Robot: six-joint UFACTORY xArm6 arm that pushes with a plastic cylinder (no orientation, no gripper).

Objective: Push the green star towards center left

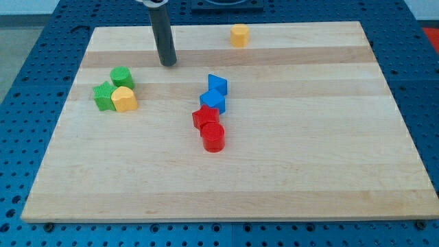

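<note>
The green star [104, 97] lies at the view's left side of the wooden board [288, 185], touching a yellow block [125, 99] on its right. A green rounded block [122, 77] sits just above them. My tip [168, 63] is on the board up and to the right of this cluster, apart from it, about a hand's width from the green star.
Two blue blocks [216, 86] [213, 102] and below them a red star-like block [204, 118] and a red cylinder [213, 137] form a column near the middle. A yellow block [239, 35] sits near the top edge.
</note>
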